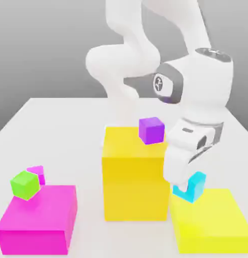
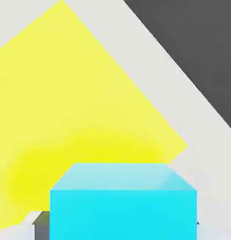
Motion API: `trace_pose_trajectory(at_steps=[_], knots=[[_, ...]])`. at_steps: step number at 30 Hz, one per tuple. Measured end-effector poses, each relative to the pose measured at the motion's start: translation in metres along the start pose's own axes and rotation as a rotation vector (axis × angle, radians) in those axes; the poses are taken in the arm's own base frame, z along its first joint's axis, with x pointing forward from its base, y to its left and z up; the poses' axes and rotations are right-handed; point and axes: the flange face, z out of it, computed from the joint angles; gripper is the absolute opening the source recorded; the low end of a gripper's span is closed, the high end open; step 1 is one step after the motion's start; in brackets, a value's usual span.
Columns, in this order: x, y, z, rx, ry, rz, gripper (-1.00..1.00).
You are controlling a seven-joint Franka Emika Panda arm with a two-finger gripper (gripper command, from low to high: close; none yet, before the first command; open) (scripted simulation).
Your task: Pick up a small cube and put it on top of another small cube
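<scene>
A: Let us go from the large things down. On the white counter (image 1: pixel 55 108) the tall yellow block (image 1: pixel 133 176) stands in the middle, so I use it as the landmark. What is around it?

B: A low yellow block (image 1: pixel 211 221) is just beside it on the exterior view's right, and a magenta block (image 1: pixel 40 219) is well apart on the other side. The purple cube (image 1: pixel 151 130) sits on top of the tall block. A green cube (image 1: pixel 25 184) is at the far edge of the magenta block.

A: And the cyan cube (image 1: pixel 192 187)?

B: It is beside the tall block, low, just over the low yellow one. The claw (image 1: pixel 188 187) is shut on it; whether it is lifted clear I cannot tell.

A: How will it handle, do you think?

B: I judge it light and stiff, with smooth flat faces, so perhaps a little slippery. The best hold is on two opposite side faces, near the middle. It looks a bit tilted, so it may need care when set down on another small cube.
</scene>
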Motion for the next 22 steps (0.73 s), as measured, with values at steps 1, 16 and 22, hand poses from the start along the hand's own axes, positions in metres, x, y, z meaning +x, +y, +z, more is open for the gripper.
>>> trace_pose_trajectory(at_steps=[1, 16, 22], knots=[[0.008, 0.025, -0.004, -0.01, 0.0, 0.041, -1.0], [-0.038, 0.337, 0.0, 0.052, -0.133, 0.59, -1.0], [-0.044, 0.338, 0.03, 0.047, -0.133, 0.596, 1.0]])
